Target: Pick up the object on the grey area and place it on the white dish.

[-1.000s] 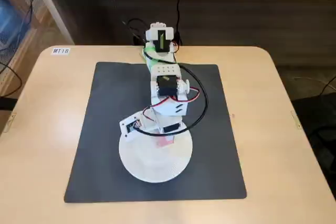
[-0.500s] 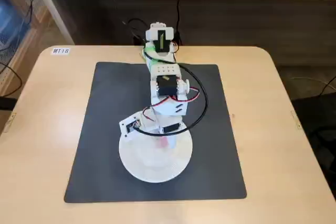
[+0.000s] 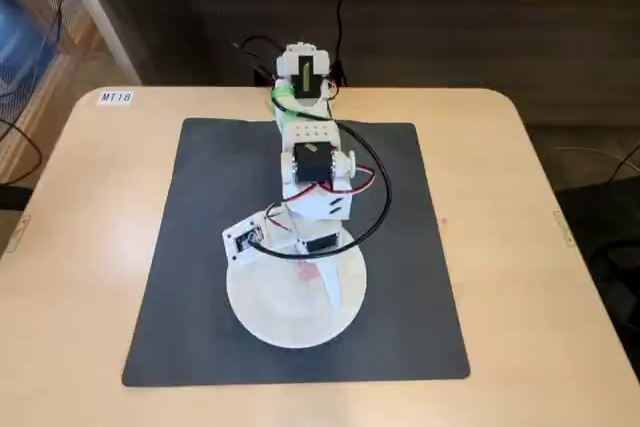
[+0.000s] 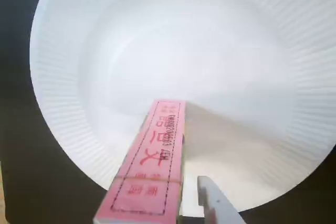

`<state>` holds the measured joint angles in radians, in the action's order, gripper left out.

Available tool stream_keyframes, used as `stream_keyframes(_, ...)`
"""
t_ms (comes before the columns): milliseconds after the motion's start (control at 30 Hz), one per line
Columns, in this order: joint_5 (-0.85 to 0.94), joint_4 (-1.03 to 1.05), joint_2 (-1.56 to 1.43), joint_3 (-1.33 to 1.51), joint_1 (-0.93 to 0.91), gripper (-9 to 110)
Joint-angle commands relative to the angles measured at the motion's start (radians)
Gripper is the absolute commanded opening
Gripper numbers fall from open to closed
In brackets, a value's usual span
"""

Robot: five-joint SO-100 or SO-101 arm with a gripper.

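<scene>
The pink box [image 4: 152,166], with its pale printed label facing the wrist camera, is upright over the white dish [image 4: 210,51], its far end near the dish's middle. In the fixed view a bit of the pink box [image 3: 308,269] shows under the arm, above the dish [image 3: 270,317], which sits on the dark grey mat [image 3: 180,277]. My gripper [image 3: 322,282] hangs right over the dish. In the wrist view my gripper [image 4: 176,198] shows one white fingertip [image 4: 210,198] just right of the box, with a narrow gap between them. The other finger is hidden behind the box.
The mat covers the middle of the light wooden table [image 3: 80,247]. The arm's base [image 3: 303,72] stands at the table's far edge with black cables behind it. A small label [image 3: 115,97] is stuck at the table's far left corner.
</scene>
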<state>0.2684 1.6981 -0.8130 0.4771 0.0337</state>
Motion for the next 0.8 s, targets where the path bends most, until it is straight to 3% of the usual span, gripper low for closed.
stream_keyframes(0, 0.009, -0.002, -0.133, 0.02, -0.008, 53)
stream_keyframes(367, 0.002, -0.002, -0.442, 0.298, -0.04, 53)
stream_keyframes(767, -0.144, -0.006, -0.792, 0.374, -0.037, 12)
